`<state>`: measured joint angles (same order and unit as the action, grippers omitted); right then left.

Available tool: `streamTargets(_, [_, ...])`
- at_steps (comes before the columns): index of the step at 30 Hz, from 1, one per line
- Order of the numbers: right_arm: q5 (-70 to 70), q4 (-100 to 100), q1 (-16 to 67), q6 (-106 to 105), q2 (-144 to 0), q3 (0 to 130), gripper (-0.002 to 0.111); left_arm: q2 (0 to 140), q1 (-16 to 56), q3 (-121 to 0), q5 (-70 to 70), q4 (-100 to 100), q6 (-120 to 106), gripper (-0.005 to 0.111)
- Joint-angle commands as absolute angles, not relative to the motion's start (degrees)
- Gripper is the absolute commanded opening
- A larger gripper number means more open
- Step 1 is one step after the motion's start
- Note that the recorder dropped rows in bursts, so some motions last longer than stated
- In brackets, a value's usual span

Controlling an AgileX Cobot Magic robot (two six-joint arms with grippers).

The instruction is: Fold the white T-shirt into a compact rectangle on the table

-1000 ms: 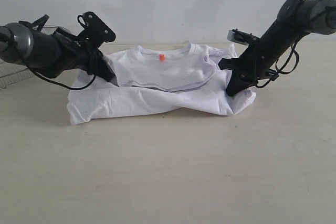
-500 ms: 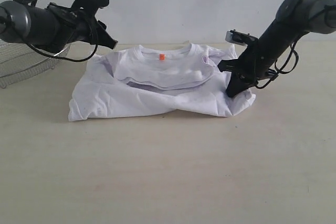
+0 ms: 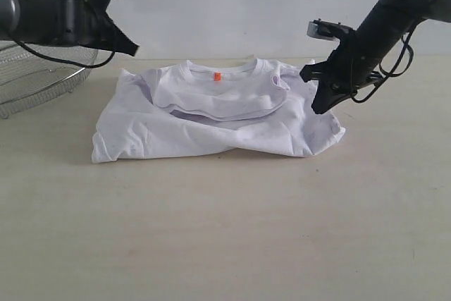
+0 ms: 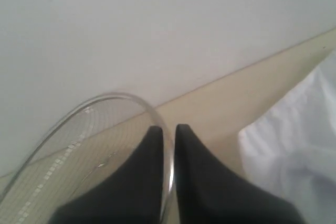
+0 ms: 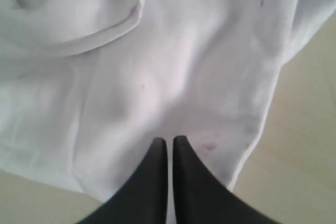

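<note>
The white T-shirt [image 3: 211,121] lies on the table [image 3: 225,230], collar toward the back, its lower part folded up into a wide band with an orange neck label showing. My left gripper [image 3: 134,51] hangs in the air off the shirt's back left corner, shut and empty; in the left wrist view the left gripper [image 4: 168,128] is over the basket rim, with the shirt [image 4: 294,150] off to one side. My right gripper [image 3: 318,108] hovers just above the shirt's right end, shut; in the right wrist view the right gripper [image 5: 169,139] has the cloth [image 5: 173,66] spread beneath it.
A round wire-mesh basket [image 3: 35,79] stands at the back left of the table, under the left arm; its rim [image 4: 121,98] curves past the left fingers. A pale wall runs behind the table. Bare tabletop lies in front of the shirt.
The left gripper has let go of the shirt's left side and risen up and back to the left. The right gripper has lifted slightly off the shirt's right end.
</note>
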<state>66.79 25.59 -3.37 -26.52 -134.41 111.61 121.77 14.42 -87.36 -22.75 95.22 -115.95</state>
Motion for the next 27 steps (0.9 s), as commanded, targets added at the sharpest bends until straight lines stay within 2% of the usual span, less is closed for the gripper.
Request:
streamTargets(1, [68.7, 25.3, -3.4, -27.6, -133.6, 111.4, 0.000, 116.7, 16.7, -79.9, -26.6, 99.9, -121.5, 0.005])
streamTargets(8, [69.9, 27.6, -2.8, -27.6, -133.6, 111.4, 0.000, 109.0, 19.9, -63.3, -10.5, 99.9, -113.7, 0.005])
streamTargets(14, [68.0, 27.6, 1.4, -28.7, -133.6, 111.4, 0.000, 109.4, 19.5, -60.4, -2.9, 99.9, -103.7, 0.005])
streamTargets(18, [64.2, 18.8, 4.6, -24.7, -133.6, 111.4, 0.000, 108.8, 15.9, -60.2, 4.4, 99.9, -96.5, 0.005])
streamTargets(22, [63.3, 14.0, 5.1, -21.0, -133.6, 111.4, 0.000, 109.5, 10.1, -59.3, 19.3, 96.1, -85.8, 0.005])
streamTargets(27, [60.6, 13.5, 5.1, -18.3, -133.6, 111.4, 0.000, 111.9, 6.4, -59.4, 18.0, 78.1, -66.7, 0.005])
